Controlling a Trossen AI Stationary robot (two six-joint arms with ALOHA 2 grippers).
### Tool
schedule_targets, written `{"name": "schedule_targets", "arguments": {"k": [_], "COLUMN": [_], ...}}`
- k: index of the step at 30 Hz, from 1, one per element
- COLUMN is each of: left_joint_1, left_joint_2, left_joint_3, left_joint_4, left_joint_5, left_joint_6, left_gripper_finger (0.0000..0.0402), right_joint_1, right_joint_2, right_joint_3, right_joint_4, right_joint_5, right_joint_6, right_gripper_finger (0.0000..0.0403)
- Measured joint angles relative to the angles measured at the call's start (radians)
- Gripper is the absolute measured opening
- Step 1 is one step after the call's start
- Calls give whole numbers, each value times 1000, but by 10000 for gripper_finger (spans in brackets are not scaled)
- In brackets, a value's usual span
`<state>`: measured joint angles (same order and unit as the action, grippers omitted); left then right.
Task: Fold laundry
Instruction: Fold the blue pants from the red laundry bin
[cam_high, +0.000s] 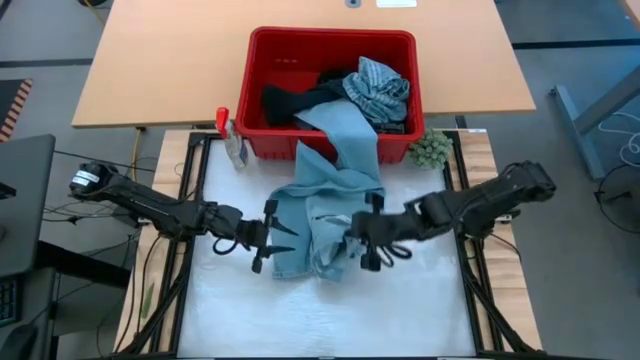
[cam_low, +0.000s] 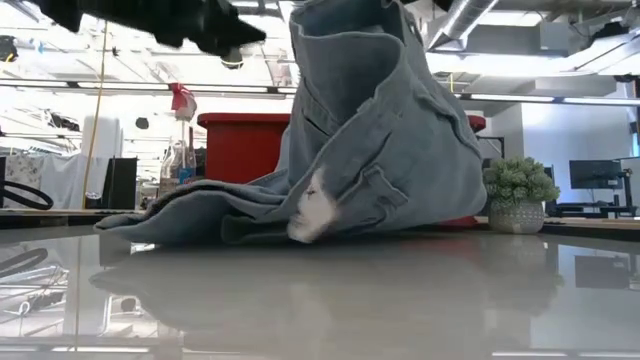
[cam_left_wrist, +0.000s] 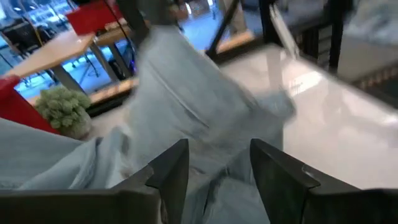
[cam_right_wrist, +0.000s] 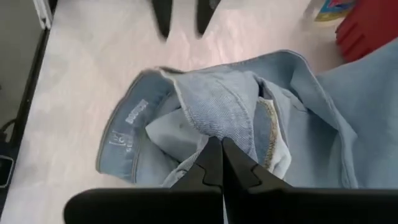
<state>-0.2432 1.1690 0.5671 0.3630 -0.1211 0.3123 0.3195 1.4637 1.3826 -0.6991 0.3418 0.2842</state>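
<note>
Fingers of the right gripper (cam_right_wrist: 221, 163) are pinched together on a fold of the light blue jeans (cam_high: 325, 215). The left gripper (cam_high: 268, 236) sits at the jeans' opposite edge, fingers apart, holding nothing. The jeans trail from the white worktop (cam_high: 330, 310) up over the rim of the red basket (cam_high: 270, 60), which holds striped and dark garments (cam_high: 378, 90). A small green plant (cam_high: 430, 148) stands beside the basket.

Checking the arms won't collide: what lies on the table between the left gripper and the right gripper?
In the high view, the light blue garment lies bunched between the left gripper and right gripper, trailing from the red basket.
</note>
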Motion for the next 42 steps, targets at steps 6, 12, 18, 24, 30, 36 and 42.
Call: {"name": "schedule_targets", "arguments": {"k": [6,12,18,24,30,36,42], "left_joint_1": [1,8,29,54,75,32,32], "left_joint_2": [108,153,160,176,298,291,223], "left_joint_3": [48,132,149,149,149,180,248], "left_joint_4": [20,-9,-164,-163,-82,-10,-86], "left_joint_5": [-189,-281,-107,-63,-51,-70,-90], "left_joint_6": [146,263,312,316,307,282,302], "left_gripper_finger": [219,265,290,293,293,271,83], "right_joint_1": [-27,-11,-5,-5,-5,-4,-5], "right_joint_2": [12,64,95,96,95,91,91], "right_joint_3": [0,0,0,0,0,0,4], "right_joint_4": [2,24,71,127,173,177,173], "right_joint_5": [-60,-82,-84,-83,-84,-100,-139], "right_joint_6": [-5,-4,7,22,23,41,82], "right_gripper_finger": [17,17,18,18,19,22,53]}}
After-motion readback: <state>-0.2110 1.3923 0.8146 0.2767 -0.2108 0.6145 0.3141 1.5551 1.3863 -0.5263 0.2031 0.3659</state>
